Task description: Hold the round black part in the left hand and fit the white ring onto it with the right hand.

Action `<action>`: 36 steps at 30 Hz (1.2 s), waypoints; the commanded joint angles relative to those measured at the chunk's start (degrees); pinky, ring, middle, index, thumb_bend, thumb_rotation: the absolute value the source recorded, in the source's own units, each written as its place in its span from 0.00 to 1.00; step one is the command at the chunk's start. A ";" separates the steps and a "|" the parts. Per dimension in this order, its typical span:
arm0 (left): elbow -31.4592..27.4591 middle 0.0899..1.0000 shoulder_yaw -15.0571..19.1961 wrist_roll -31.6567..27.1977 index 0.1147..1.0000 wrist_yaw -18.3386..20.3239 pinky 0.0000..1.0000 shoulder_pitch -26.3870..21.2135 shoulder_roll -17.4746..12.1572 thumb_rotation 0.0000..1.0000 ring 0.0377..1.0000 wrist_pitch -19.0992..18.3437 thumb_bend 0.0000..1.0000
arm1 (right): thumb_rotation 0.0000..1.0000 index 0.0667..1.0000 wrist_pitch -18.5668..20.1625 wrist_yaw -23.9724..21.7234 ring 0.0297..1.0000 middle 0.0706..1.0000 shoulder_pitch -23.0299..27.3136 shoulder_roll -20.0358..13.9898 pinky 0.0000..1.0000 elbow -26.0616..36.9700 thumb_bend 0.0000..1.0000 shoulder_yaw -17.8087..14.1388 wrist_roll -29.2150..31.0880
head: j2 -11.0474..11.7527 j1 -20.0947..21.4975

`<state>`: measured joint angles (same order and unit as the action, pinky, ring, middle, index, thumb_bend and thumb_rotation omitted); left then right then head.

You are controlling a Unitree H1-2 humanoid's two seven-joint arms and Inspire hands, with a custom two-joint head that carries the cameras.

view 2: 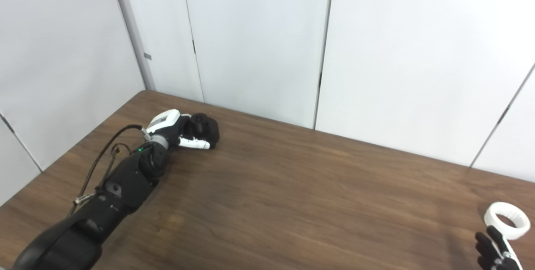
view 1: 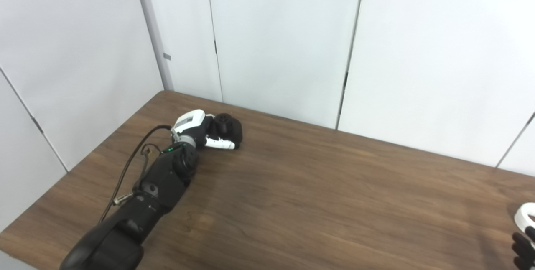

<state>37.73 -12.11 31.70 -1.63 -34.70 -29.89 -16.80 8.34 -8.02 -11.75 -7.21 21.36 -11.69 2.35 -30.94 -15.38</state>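
The round black part (view 1: 225,124) rests on the wooden table (view 1: 317,186) at the far left, near the back edge. My left hand (view 1: 207,133) reaches out to it and is shut around it, white thumb along its near side and dark fingers curled over the far side. The white ring (view 2: 507,214) lies flat on the table at the far right edge of view. Just in front of it are the dark fingertips (view 2: 485,245) of my right hand (view 2: 495,250), spread apart, with one tip at the ring's near rim. Most of that hand is cut off by the picture's edge.
White wall panels (view 1: 284,40) stand right behind the table's back edge. The table's left edge (view 1: 83,157) runs close beside my left forearm (view 1: 163,182), with a black cable looping off the arm.
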 commanded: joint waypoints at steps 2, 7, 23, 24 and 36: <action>0.57 0.89 0.12 0.95 0.72 -2.37 0.96 -3.63 -1.00 0.47 0.94 0.83 1.00 | 1.00 0.93 -1.81 0.51 0.94 0.90 -5.52 0.16 0.96 2.01 0.73 0.75 -0.11 | -0.03 -0.04; 2.11 0.80 1.94 -0.27 0.48 -6.31 0.90 -3.77 0.06 0.16 0.88 1.12 0.73 | 1.00 0.94 -2.31 0.31 0.94 0.91 -5.53 0.17 0.96 1.76 0.72 0.58 0.56 | -0.15 0.00; 3.26 0.70 2.84 -1.62 0.41 -8.55 0.76 -3.03 0.58 0.05 0.79 3.46 0.52 | 1.00 0.94 -2.47 0.43 0.93 0.90 -5.66 0.19 0.96 2.03 0.70 0.69 0.08 | -0.71 0.38; 2.89 0.69 2.87 -1.66 0.41 -8.42 0.76 -2.88 0.58 0.05 0.78 3.29 0.52 | 1.00 0.94 -2.50 0.39 0.94 0.90 -5.69 0.18 0.96 2.08 0.69 0.73 0.09 | -0.82 0.52; -20.86 0.72 4.47 -2.00 0.41 -2.46 0.98 4.83 -0.39 0.05 0.88 -0.88 0.52 | 1.00 1.00 0.28 -0.46 1.00 0.98 -6.23 -0.28 1.00 5.30 0.68 3.28 -1.80 | -3.72 5.59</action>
<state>19.52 -8.69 29.25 -4.01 -27.78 -28.72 -17.43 8.94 -8.22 -11.89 -7.19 23.97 -9.28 0.55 -34.63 -9.76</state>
